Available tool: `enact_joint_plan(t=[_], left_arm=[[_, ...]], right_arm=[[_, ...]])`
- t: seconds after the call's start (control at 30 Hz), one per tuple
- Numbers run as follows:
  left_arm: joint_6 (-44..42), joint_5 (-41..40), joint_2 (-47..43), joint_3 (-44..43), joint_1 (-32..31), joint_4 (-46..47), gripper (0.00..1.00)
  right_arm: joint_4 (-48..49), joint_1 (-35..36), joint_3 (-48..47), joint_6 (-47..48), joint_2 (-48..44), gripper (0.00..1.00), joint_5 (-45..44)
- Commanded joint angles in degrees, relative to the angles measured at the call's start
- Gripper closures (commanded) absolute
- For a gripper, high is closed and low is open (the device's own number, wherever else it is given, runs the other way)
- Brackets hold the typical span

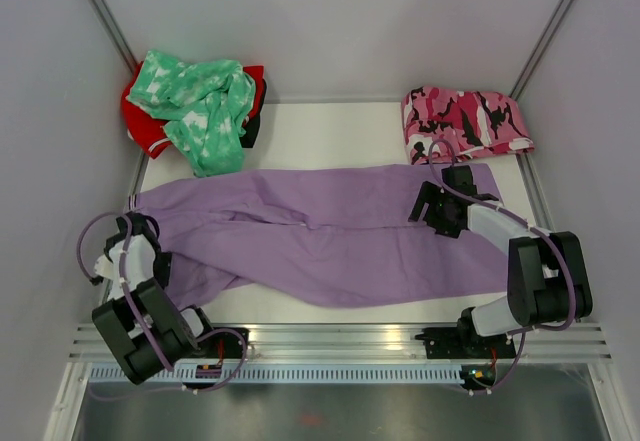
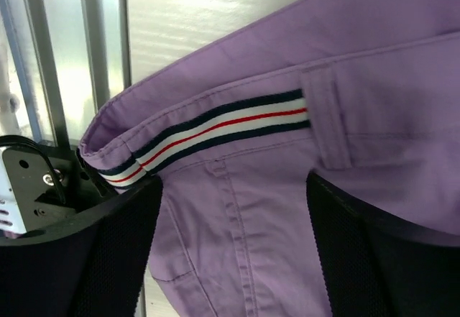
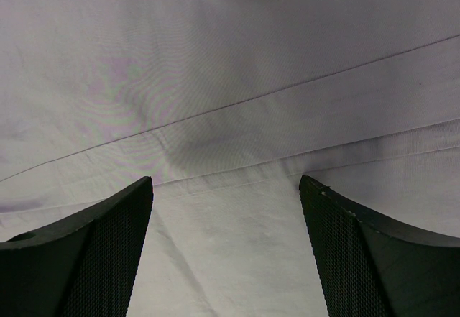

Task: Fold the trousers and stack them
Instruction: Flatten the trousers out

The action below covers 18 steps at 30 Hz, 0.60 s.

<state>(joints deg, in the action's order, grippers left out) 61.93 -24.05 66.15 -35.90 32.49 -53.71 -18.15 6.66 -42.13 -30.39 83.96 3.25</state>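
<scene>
The lilac trousers [image 1: 330, 231] lie spread across the table, waist at the left and legs running right. My left gripper [image 1: 140, 239] is open at the waist end. In the left wrist view its fingers [image 2: 115, 252] straddle the purple cloth [image 2: 273, 209] just below the waistband's navy, white and red stripe [image 2: 215, 126]. My right gripper [image 1: 437, 208] is open over the leg end. In the right wrist view its fingers [image 3: 93, 259] stand wide apart above the pale cloth and a seam [image 3: 230, 108]. Neither gripper holds anything.
A mint-green patterned garment [image 1: 200, 106] lies on a red one [image 1: 140, 131] at the back left. A pink-black camouflage garment [image 1: 462, 121] lies at the back right. Walls close both sides. A metal rail [image 1: 340, 346] runs along the near edge.
</scene>
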Motion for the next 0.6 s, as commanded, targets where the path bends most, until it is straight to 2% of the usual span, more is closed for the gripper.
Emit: enact_joint_plan(t=[0.0,0.07,0.1,0.13,0.17,0.23,0.27,0.43,0.57], left_arm=[[7.14,-1.95,4.15,2.59,-0.23,1.85,0.17],[7.59,-3.8,7.14,1.72,-0.67,1.59,0.26],[5.94,-4.5,7.85,1.45,-0.67,2.55,0.36],[5.49,-4.25,8.81,1.45,-0.67,3.34,0.41],[4.7,-3.2,8.99,1.62,-0.67,4.92,0.58],[2.41,-2.76,9.0,1.62,-0.85,5.98,0.8],[1.36,-2.14,8.56,1.8,-0.85,7.73,0.97],[-1.28,-2.22,7.33,1.98,-0.85,8.54,0.98],[-3.66,-5.37,5.75,-3.37,-0.94,5.65,0.98]], right_arm=[[0.57,0.29,-0.14,-0.9,-0.38,0.11,0.89],[-0.04,0.29,-0.32,-0.81,-0.82,0.11,0.53],[-0.22,0.29,-0.5,-0.9,-0.99,0.11,0.01],[-0.3,0.29,-0.5,-1.07,-1.34,0.11,-0.08],[-0.39,0.29,-0.67,-1.07,-1.43,0.11,-0.26],[-0.83,0.29,-1.02,-1.25,-1.35,0.11,-0.52],[-1.01,0.29,-1.03,-1.51,-1.35,0.11,-0.7],[-1.71,0.29,-0.76,-1.86,-1.44,0.11,-1.93],[-2.24,0.29,-0.5,-1.69,-1.52,0.11,-2.8]])
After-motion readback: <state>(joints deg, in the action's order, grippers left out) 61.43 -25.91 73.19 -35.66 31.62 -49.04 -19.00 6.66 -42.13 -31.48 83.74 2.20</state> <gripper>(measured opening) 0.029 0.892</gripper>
